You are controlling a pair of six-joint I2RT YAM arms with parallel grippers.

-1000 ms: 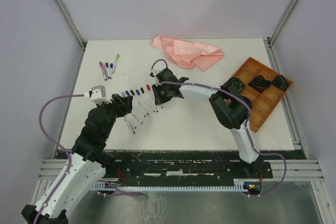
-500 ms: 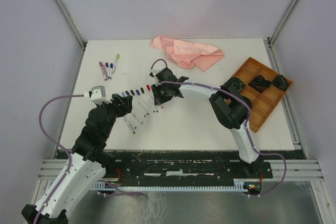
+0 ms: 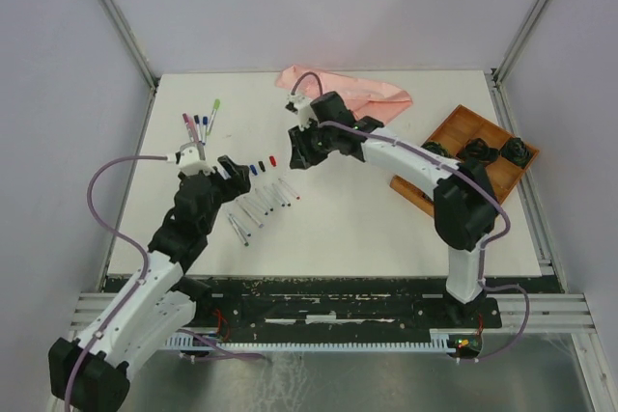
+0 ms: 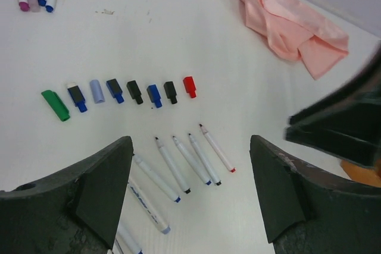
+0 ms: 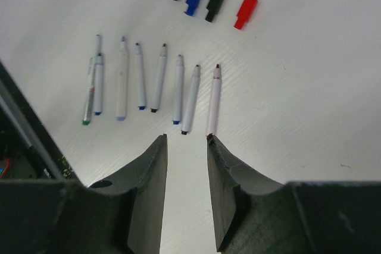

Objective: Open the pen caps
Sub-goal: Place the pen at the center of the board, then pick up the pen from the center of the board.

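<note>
Cloth (image 4: 286,19) beyond the pen caps (image 4: 134,91) escapes the right wrist view.

High overview; both close wrist views share the pen caps (image 4: 135,91).

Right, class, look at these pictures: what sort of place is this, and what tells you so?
Most likely a robotics lab test cell. A left arm and right arm are mounted on a metal frame at a walled-in white table, with pen caps lined up in a row.
</note>
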